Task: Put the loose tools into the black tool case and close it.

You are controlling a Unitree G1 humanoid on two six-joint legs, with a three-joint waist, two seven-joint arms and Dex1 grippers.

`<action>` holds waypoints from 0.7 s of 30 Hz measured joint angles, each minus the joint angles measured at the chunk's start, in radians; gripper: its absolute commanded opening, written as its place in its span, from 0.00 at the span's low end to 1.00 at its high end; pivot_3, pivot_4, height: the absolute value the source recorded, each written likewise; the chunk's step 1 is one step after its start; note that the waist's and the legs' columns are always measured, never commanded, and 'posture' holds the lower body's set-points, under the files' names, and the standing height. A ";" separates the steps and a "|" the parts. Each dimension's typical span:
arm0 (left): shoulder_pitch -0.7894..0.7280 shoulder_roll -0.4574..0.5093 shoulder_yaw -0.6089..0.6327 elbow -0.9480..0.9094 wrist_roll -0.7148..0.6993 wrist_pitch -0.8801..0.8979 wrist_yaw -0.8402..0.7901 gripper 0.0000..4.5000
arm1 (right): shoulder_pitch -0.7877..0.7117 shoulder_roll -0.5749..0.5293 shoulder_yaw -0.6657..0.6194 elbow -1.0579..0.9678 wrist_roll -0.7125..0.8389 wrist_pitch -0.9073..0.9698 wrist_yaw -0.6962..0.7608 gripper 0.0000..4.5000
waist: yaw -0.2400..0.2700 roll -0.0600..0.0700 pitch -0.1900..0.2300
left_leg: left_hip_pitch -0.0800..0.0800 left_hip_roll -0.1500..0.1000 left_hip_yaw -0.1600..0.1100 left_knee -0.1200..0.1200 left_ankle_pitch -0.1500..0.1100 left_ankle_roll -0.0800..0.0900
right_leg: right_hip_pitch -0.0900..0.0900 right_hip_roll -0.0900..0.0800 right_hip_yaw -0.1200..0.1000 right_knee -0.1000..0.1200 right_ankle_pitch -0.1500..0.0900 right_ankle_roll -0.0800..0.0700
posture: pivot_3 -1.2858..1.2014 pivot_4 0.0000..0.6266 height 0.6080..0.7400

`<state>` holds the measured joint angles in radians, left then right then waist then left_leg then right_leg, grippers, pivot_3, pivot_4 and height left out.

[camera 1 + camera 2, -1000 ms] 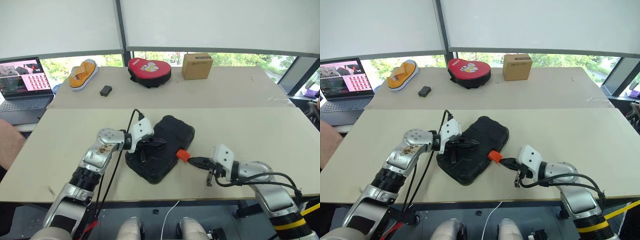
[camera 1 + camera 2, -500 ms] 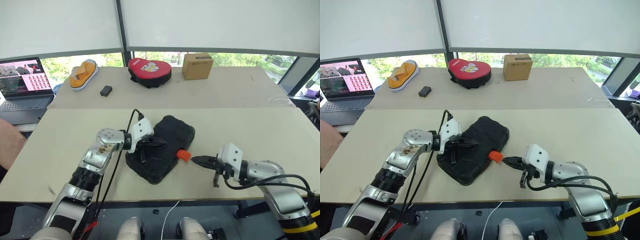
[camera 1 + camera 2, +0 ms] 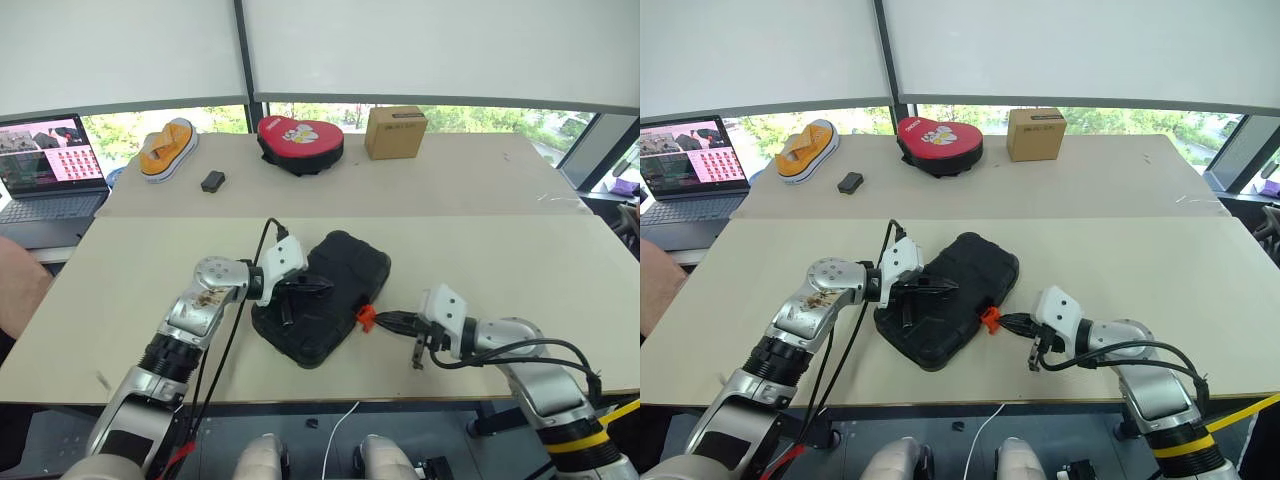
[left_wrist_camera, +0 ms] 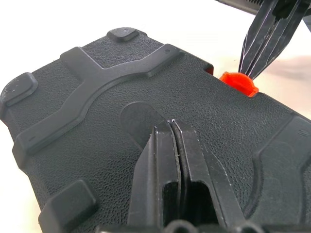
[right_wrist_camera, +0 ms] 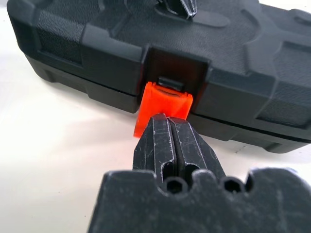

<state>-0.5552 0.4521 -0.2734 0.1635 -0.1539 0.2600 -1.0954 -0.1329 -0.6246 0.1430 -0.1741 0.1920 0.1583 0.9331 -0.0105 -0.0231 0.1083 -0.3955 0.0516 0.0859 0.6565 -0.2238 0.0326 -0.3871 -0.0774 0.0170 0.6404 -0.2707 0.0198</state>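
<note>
The black tool case (image 3: 322, 298) lies shut on the desk (image 3: 480, 250), under the pressed-together left gripper (image 4: 173, 127). Its orange latch (image 5: 163, 108) is touched by the pressed-together right gripper (image 5: 167, 137). The moulded shell looks rigid and slippery; the latch is best pushed, not pinched.

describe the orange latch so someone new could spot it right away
On the near beige table lies the closed black tool case, with the left tool resting shut on its lid. The orange latch sits on the case's edge toward the right arm, where the shut right tool meets it. It is the case's only bright part.
</note>
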 measured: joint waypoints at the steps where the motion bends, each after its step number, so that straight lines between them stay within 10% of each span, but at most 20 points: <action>1: 0.000 0.001 0.000 0.000 0.000 0.000 0.000 0.02 | -0.003 0.010 0.002 0.012 -0.007 -0.003 0.000 0.00 | -0.001 0.000 0.000 | 0.000 0.000 0.000 0.000 0.000 0.000 | 0.000 0.000 0.000 0.000 -0.001 -0.001 | 0.52 0.24 1.00; 21: -0.001 0.007 0.009 0.006 0.000 0.000 -0.010 0.02 | -0.010 0.116 -0.040 0.050 0.008 -0.094 -0.026 0.00 | -0.003 -0.003 0.002 | 0.008 -0.001 0.000 -0.011 0.000 0.000 | 0.000 0.001 0.005 0.000 0.001 0.002 | 0.52 0.24 1.00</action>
<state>-0.5564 0.4589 -0.2648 0.1697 -0.1539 0.2600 -1.1053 -0.1427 -0.5089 0.1030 -0.1243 0.2000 0.0645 0.9072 -0.0133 -0.0262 0.1105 -0.3880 0.0510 0.0863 0.6459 -0.2237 0.0325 -0.3869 -0.0767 0.0224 0.6402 -0.2697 0.0217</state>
